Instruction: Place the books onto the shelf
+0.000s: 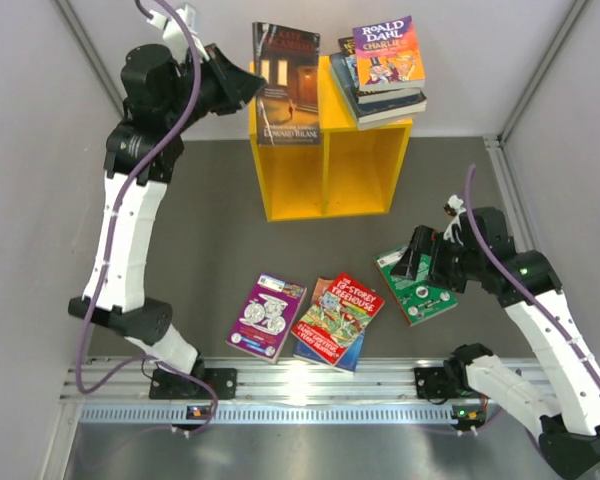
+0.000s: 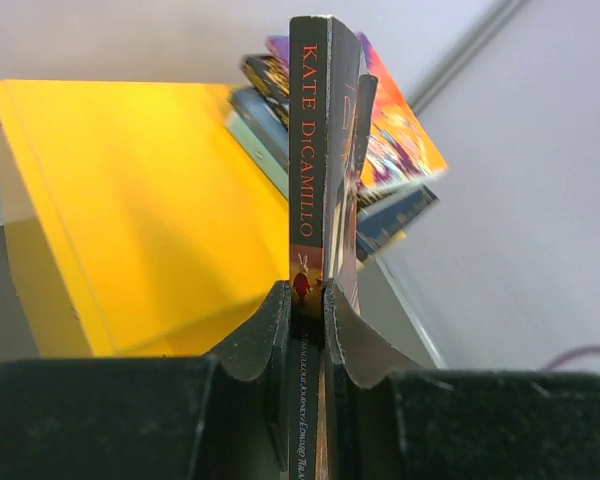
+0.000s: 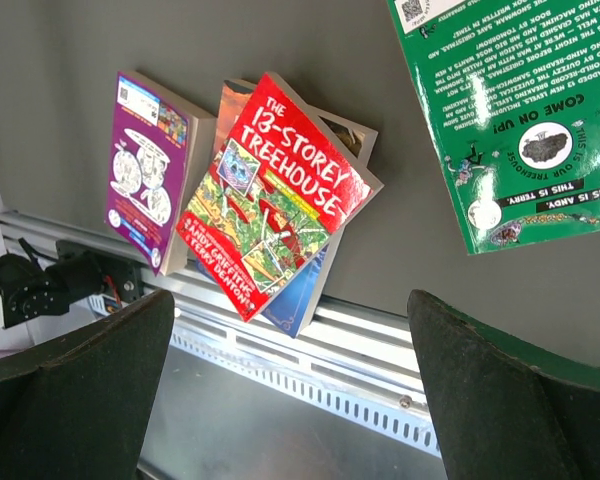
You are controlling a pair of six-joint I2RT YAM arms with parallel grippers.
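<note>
Top external, tabletop (image 1: 200, 220): we see dark grey matting under the right jaws.
shelf (image 1: 365, 170): yellow, just beyond the left jaws; a stack of books (image 1: 380, 85) lies on its top.
dark book (image 1: 285, 85): we see the left jaws clenched on its spine edge, holding it over the shelf's left half.
red book (image 1: 338, 318), purple book (image 1: 267, 316): flat, left of the right jaws.
green book (image 1: 425, 295): flat just below the right jaws, which hang released, wide apart.

Spine of the dark book (image 2: 310, 150) pinched in the left tool (image 2: 305, 300) says KATE DiCAMILLO. In front of the right tool (image 3: 290, 310): red book (image 3: 270, 195) "THE 13-STOREY TREEHOUSE", green book (image 3: 510, 120) "COME ON UP!"
</note>
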